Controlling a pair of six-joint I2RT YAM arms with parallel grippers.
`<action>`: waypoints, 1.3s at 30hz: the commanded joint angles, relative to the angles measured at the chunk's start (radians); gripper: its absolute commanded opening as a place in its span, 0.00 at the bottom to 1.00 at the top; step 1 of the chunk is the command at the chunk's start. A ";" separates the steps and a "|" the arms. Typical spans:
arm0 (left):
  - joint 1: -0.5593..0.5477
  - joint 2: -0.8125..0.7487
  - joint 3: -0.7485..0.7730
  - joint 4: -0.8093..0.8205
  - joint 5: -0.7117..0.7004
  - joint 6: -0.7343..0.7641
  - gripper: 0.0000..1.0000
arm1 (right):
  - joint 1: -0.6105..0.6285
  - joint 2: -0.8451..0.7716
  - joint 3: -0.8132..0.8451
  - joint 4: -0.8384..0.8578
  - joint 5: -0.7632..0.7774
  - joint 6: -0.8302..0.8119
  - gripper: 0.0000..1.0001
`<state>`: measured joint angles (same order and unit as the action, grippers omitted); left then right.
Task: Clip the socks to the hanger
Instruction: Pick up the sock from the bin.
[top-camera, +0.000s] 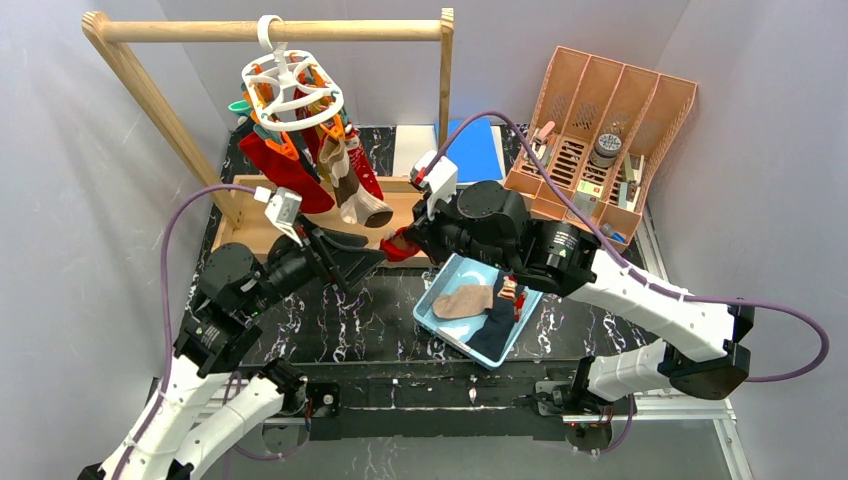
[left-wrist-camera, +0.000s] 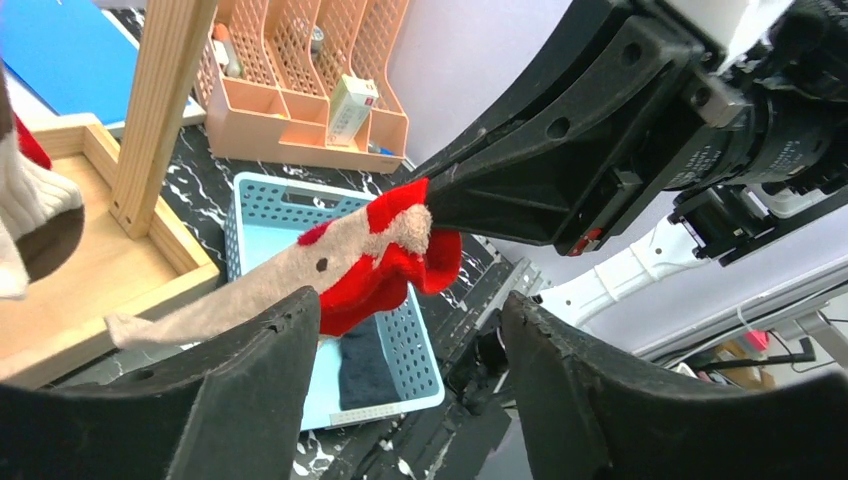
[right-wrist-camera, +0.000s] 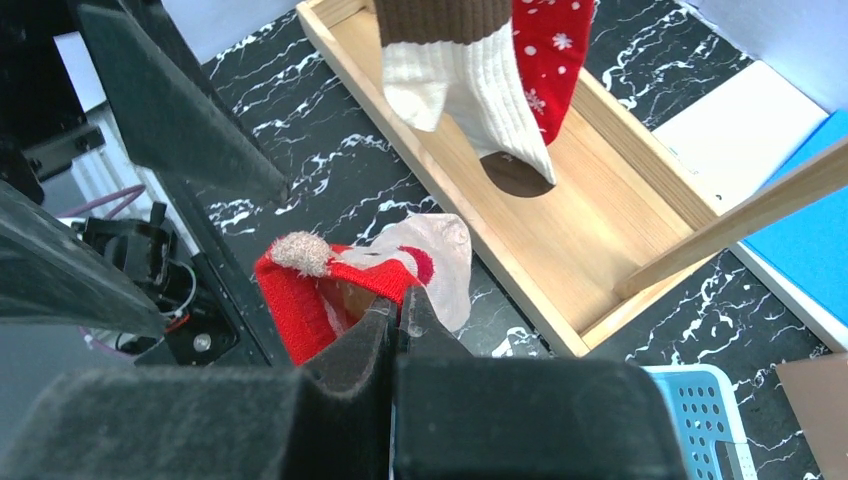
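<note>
From its base at 7 o'clock on the table (top-camera: 340, 325), the left arm (top-camera: 215, 320) leans up toward 1 o'clock, wrist low. The right arm (top-camera: 640, 295) starts at 5 o'clock, elbows out to 3 o'clock and doubles back toward 10 o'clock over the basket (top-camera: 448, 342). The claws meet nose to nose at mid-table.

The left claw (top-camera: 378, 258) stands fairly wide. Its wrist view shows both fingers (left-wrist-camera: 250, 390) apart with the red sock (left-wrist-camera: 385, 260) in the gap between them, and I cannot tell whether either finger touches it. The right claw (right-wrist-camera: 397, 312) is pinched tight on the sock's red edge, as its own camera shows plainly. The overhead view gives only a red scrap at the tips. The left wrist view shows the sock's tan length trailing toward 8 o'clock.

In the basket, at 5 o'clock from the claws, lie a tan sock (top-camera: 463, 300) and a navy sock (top-camera: 493, 328).

Farther back, at 11 o'clock, the wooden tray (top-camera: 250, 225) sits under the hung socks (top-camera: 340, 175). The right wrist view shows two of them close up, one brown-cuffed and one red with snowflakes. They dangle from the hanger (top-camera: 295, 95), which is hooked on the rail (top-camera: 270, 30). An orange organizer (top-camera: 610, 110) stands at 1 o'clock.
</note>
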<state>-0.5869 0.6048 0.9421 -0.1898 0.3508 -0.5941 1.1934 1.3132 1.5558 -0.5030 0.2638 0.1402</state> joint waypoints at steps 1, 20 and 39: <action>-0.004 -0.057 0.011 -0.004 -0.030 0.136 0.68 | 0.002 -0.035 0.044 -0.021 -0.087 -0.054 0.01; -0.004 -0.132 -0.030 -0.064 0.225 0.762 0.73 | 0.002 0.060 0.236 -0.178 -0.357 -0.102 0.01; -0.004 -0.094 -0.006 -0.004 0.302 0.768 0.48 | 0.002 0.091 0.236 -0.170 -0.385 -0.087 0.01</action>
<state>-0.5865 0.5079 0.9066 -0.2298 0.6048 0.1844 1.1934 1.3979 1.7523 -0.6945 -0.1085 0.0490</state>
